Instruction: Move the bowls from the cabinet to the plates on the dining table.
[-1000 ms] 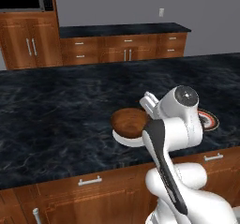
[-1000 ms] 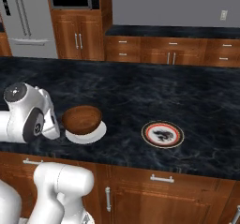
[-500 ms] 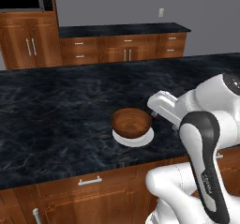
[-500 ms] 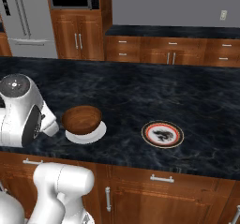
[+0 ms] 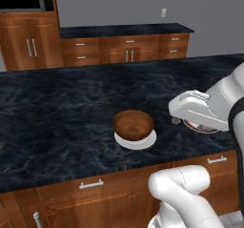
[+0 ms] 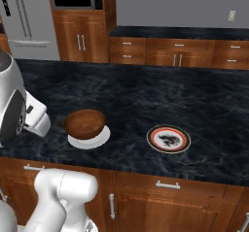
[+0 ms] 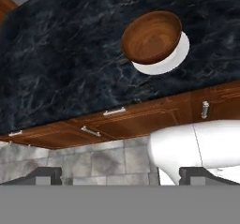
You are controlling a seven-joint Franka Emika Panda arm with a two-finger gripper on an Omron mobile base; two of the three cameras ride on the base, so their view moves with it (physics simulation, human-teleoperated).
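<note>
1 bowl is down! The dark-brown wooden bowl (image 5: 133, 125) sits on the white plate (image 5: 135, 140) on the dining table (image 5: 57, 117), near the front edge; from the right base camera it lies at about 9 o'clock of the patterned plate (image 6: 168, 139), well apart from it. That second plate, red-rimmed with a dark motif, is bare, so by my reckoning half the job is done: the cream bowl must yet come from the cabinet and land there.

The gripper (image 7: 120, 175) is wide open and carries nothing. The hand camera shows its 2 dark tips spread at the bottom, with the bowl up at 12 o'clock, clear of them, and the floor below the table's drawers.

Now the change. Against 1 second ago, the hand has pulled away from the bowl: in the left base view the white wrist then stood right beside it, and now it hangs off at 3 o'clock of the bowl, covering part of the patterned plate. Bowl and plates have not budged. Jaws just as wide as before.
</note>
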